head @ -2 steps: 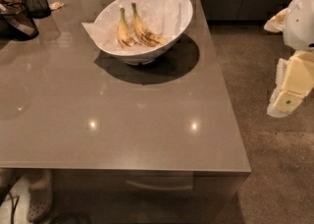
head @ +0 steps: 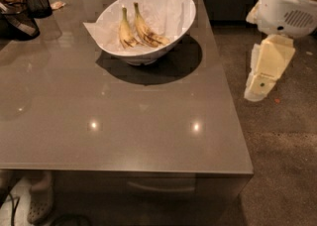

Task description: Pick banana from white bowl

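- The gripper hangs beside the table; it is open.
- The banana lies well apart to its left, inside the white bowl.

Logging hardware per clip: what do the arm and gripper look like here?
The arm is a rounded white shell with a slotted vent and a thin tan band. The gripper, right of the table over the floor, is a cream, boxy, tapering piece with a small dark spot.
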### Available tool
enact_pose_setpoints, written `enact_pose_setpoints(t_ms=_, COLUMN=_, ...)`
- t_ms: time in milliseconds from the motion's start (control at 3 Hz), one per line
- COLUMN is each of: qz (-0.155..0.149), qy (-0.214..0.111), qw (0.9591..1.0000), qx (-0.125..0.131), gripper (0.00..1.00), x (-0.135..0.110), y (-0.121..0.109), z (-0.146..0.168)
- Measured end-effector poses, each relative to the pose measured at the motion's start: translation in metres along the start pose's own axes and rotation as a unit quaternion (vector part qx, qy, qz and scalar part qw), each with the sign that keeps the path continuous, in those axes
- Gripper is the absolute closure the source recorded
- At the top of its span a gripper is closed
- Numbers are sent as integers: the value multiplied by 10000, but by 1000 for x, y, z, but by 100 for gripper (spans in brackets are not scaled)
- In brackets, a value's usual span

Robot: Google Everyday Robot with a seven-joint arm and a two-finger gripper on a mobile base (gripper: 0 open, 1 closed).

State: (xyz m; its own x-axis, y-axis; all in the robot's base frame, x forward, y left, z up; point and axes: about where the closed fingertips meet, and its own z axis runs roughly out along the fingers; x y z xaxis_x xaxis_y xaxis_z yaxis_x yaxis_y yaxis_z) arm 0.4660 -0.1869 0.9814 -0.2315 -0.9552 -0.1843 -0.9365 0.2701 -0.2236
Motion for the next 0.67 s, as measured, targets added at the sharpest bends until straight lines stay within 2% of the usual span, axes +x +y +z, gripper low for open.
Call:
enact_pose_setpoints(t_ms=333, qz=-230, qy=94, qw=9995, qx=-213, gripper=0, x=-31, y=-11, z=14)
enact_pose_setpoints(t_ms=667, qz=-253, qy=31, qw=9996, qx=-140, gripper=0, x=-35, y=-14, z=15)
